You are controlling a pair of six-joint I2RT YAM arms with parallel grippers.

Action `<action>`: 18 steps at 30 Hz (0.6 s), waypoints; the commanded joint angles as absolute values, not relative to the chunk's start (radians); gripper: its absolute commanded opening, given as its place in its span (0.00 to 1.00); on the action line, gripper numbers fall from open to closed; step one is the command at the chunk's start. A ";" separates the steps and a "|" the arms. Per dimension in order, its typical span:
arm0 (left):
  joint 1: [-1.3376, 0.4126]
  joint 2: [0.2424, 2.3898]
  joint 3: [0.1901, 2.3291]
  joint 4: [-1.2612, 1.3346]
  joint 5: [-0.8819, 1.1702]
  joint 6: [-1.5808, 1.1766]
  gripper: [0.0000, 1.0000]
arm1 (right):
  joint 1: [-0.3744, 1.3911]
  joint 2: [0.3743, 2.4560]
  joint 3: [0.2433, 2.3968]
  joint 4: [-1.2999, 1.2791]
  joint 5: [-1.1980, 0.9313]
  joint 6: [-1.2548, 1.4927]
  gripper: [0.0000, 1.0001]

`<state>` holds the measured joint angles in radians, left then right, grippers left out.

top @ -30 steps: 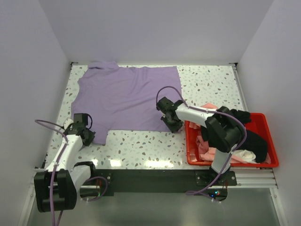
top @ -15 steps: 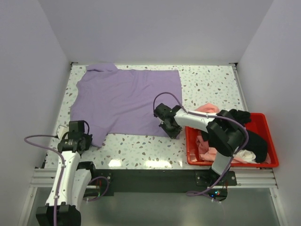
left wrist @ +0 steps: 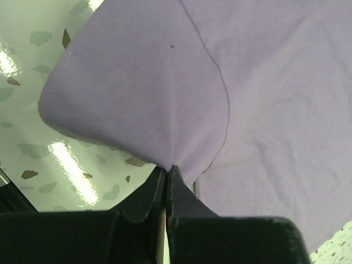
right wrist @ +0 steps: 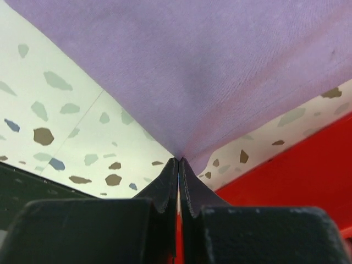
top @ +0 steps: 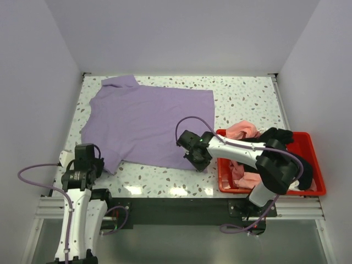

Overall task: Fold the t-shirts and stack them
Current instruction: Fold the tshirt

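Observation:
A large lavender-purple t-shirt (top: 146,121) lies spread flat on the speckled table. My left gripper (top: 102,166) is shut on its near left corner, and the cloth (left wrist: 165,99) rises from the closed jaws. My right gripper (top: 199,162) is shut on its near right corner, with purple cloth (right wrist: 198,71) fanning out from the jaws. A salmon-pink shirt (top: 242,131), a black shirt (top: 297,159) and a white shirt (top: 286,181) lie bunched in the red bin.
The red plastic bin (top: 311,142) stands at the near right, just right of my right gripper; its wall shows in the right wrist view (right wrist: 297,176). White walls enclose the table (top: 247,96) at back and sides.
The right gripper has drawn back toward the near edge with the shirt's near right corner, dragging the purple shirt nearer. The left gripper has risen.

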<state>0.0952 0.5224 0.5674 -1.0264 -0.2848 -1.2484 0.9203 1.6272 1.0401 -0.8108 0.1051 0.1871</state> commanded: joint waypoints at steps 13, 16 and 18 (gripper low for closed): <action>0.094 0.730 0.644 -0.783 -0.238 -1.166 0.00 | 0.899 1.577 1.170 -0.904 0.175 0.198 0.00; 0.094 0.808 0.667 -0.706 -0.215 -1.164 0.00 | 0.858 1.585 1.213 -0.894 0.195 0.195 0.00; 0.094 0.833 0.679 -0.660 -0.215 -1.164 0.00 | 0.830 1.592 1.251 -0.902 0.192 0.181 0.00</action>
<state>0.0952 0.8131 0.6228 -0.8055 -0.2348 -1.1873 0.8665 1.5902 1.1790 -0.8856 0.1551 0.1898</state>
